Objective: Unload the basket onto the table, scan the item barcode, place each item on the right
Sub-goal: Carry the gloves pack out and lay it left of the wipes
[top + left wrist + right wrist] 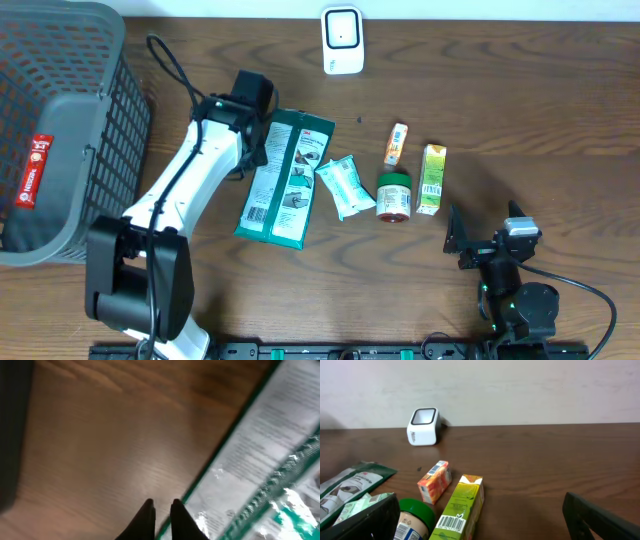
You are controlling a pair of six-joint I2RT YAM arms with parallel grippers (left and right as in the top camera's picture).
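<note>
Your left gripper (162, 510): tips pinched nearly together, nothing between them, at the left edge of the green packet (285, 180). Packet lies flat on the brown wood table (500, 80). White scanner (341, 38) sits by the pale wall (520, 385). Left arm (190, 175) reaches diagonally. Right gripper (482, 517) spread wide, empty.

Basket (125, 110) walls left edge; open table (520, 100) right of scanner (341, 40).

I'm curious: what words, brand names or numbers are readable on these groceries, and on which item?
No text reads clearly enough to quote.
Flat green-and-white packet: print and barcode, too small.
Tall yellow-green carton: barcode digits, too small.
Green-lidded jar: label too small.
Small red packet in grey plastic basket: white lettering, blurred.
</note>
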